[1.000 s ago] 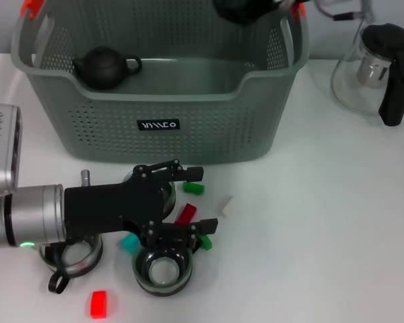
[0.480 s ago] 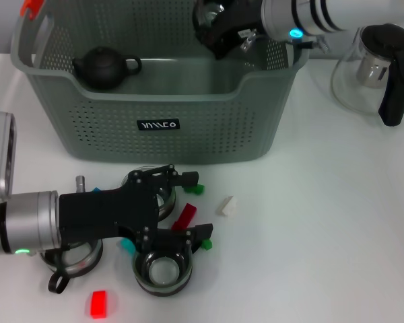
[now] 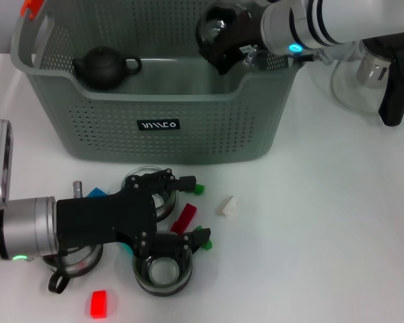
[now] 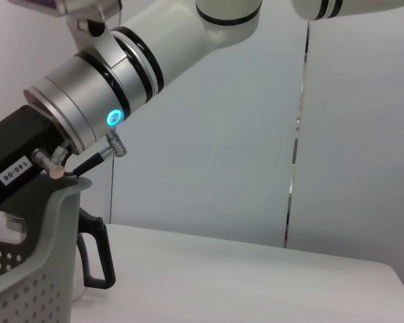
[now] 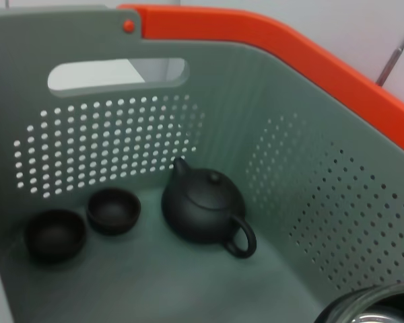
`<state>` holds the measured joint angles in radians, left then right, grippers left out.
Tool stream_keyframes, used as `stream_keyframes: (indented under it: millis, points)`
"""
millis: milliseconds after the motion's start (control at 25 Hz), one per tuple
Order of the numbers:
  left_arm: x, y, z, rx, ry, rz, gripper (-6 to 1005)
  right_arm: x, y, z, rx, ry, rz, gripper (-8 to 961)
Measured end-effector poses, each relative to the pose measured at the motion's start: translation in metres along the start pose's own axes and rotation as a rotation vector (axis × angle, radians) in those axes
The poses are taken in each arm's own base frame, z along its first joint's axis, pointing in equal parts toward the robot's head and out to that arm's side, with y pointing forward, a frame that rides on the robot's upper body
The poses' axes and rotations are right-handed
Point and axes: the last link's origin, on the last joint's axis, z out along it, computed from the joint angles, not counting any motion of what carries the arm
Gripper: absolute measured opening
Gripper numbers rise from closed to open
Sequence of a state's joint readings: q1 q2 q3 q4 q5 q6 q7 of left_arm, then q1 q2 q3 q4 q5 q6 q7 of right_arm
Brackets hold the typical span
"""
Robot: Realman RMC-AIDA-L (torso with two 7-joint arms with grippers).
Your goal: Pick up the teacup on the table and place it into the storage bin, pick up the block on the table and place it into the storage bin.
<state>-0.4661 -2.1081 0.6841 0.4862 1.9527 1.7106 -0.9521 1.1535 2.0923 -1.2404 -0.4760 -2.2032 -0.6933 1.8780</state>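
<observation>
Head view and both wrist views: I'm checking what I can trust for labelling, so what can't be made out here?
- Head view: the left gripper covers the glass cups and blocks beneath it.
- Head view: the storage bin front wall hides most of its floor.
- Right wrist view: a glass rim is cut off by the edge.
- Left wrist view: nothing of the tabletop items shows.

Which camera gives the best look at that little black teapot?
The right wrist view: the teapot sits whole on the bin floor, with spout, lid and handle visible. The head view shows it partly behind the bin's front wall. The left wrist view misses it.
</observation>
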Motion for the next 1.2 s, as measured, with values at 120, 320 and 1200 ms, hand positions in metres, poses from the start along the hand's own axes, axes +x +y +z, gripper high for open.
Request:
stream_keyframes:
  millis: [120, 320, 1200]
  points:
    - [0.000, 0.000, 0.000, -0.001, 0.001, -0.001, 873, 0.002, 0.000, 0.000, 0.003, 0.011, -0.007, 113]
    - [0.000, 0.000, 0.001, -0.002, 0.002, 0.000, 873, 0.002, 0.000, 0.000, 0.003, 0.015, -0.014, 117]
    - [0.001, 0.000, 0.000, -0.003, 0.004, -0.001, 874, -0.014, -0.008, -0.018, -0.011, -0.042, 0.017, 569]
